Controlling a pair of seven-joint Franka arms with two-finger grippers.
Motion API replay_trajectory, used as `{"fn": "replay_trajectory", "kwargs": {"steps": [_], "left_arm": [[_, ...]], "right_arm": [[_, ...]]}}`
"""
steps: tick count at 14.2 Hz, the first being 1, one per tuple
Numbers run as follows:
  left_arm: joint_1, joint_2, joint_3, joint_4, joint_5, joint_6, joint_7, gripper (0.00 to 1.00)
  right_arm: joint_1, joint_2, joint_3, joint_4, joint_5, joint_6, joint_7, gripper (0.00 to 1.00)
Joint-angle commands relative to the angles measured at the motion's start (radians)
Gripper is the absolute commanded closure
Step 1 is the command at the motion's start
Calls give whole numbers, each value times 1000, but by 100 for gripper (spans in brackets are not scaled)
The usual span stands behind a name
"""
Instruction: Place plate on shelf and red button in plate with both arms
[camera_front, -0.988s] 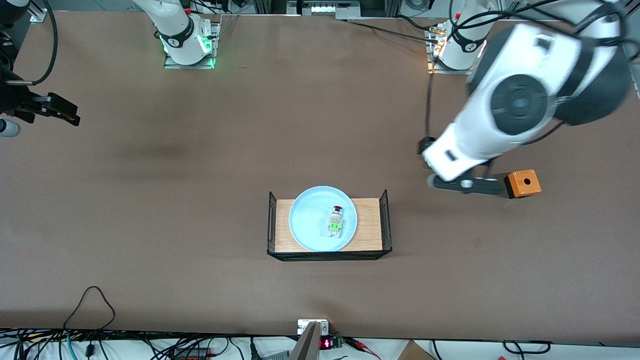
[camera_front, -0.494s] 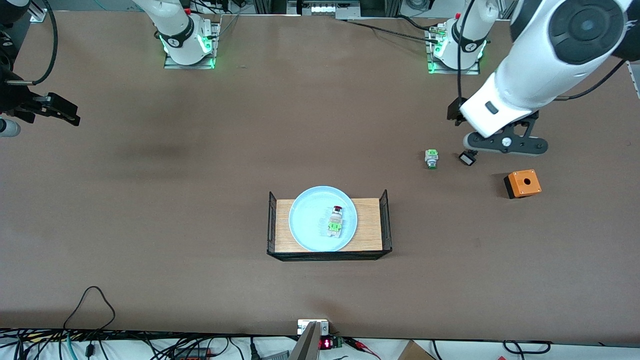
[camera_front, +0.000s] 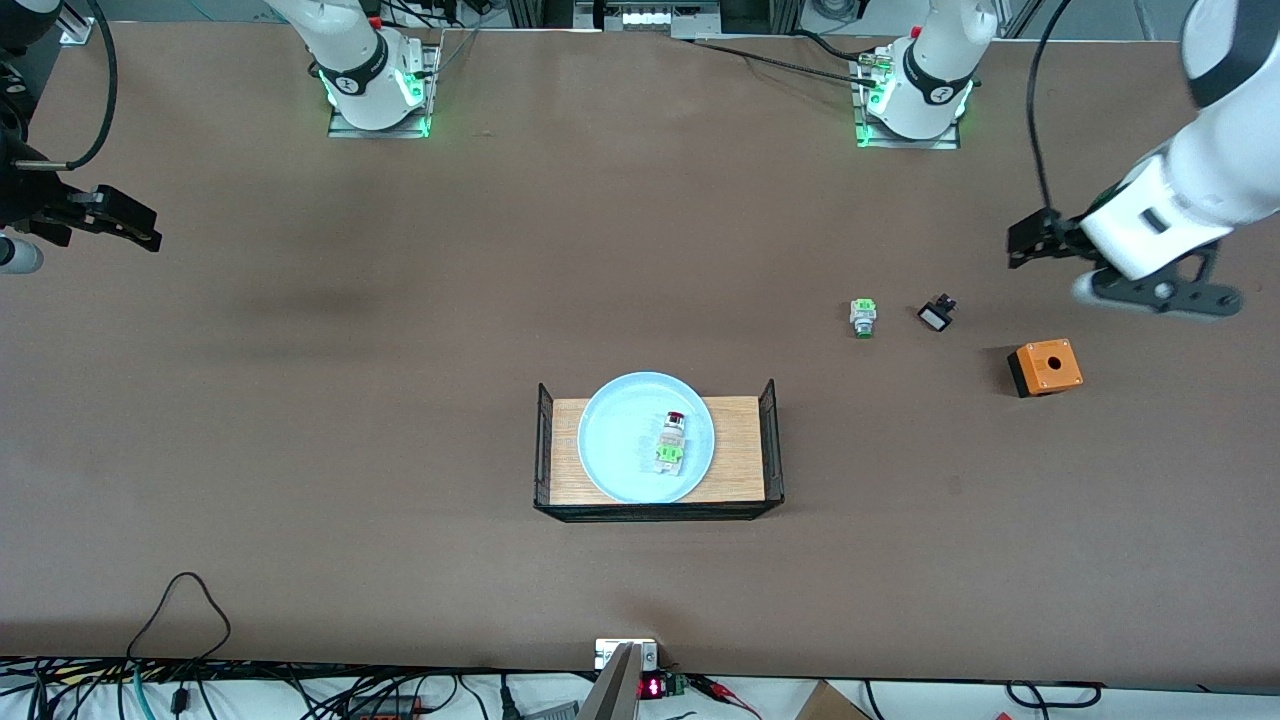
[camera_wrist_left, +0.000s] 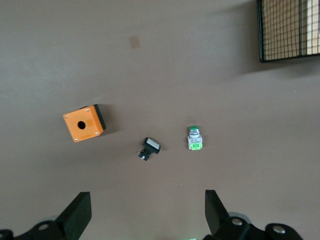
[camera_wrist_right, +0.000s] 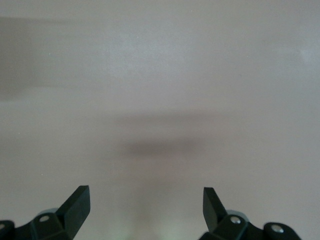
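**Plate and button sit on the rack, both grippers apart and far from them**

The plate (camera_front: 646, 437) lies on the wooden rack (camera_front: 745, 450) near the middle of the table. The red button (camera_front: 671, 441) lies in the plate, on the part toward the left arm's end. Its long axis runs toward and away from the front camera, with the red cap at the end farther from that camera.

From the left gripper (camera_front: 1150, 290) the plate lies toward the table's middle and nearer to the front camera, well apart. This gripper hangs over bare table at the left arm's end, with its fingers (camera_wrist_left: 77, 215) spread wide and nothing between them. In its wrist view I see an orange box (camera_wrist_left: 84, 123), a black switch (camera_wrist_left: 149, 148) and a green-tipped button (camera_wrist_left: 194, 138) below it, and a corner of the rack at the edge.

The right gripper (camera_front: 115, 222) waits over the table's edge at the right arm's end, also well apart from the plate. Its fingers (camera_wrist_right: 75, 207) stand wide and empty, over bare table only.

The left gripper is nearer to the rack than the right one. I judge that the task's things are already placed, so no reach to them seems needed.
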Motion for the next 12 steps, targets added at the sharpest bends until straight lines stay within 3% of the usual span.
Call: {"fn": "replay_trajectory", "kwargs": {"steps": [1,12], "left_arm": [[1,-72,33,-55,-21,66,20,0],[19,-58,38,-24,-2,-18,24,0]], "right_arm": [[0,-8,1,8,18,-19,-3,0],[0,-8,2,8,18,-17,-2,0]]}}
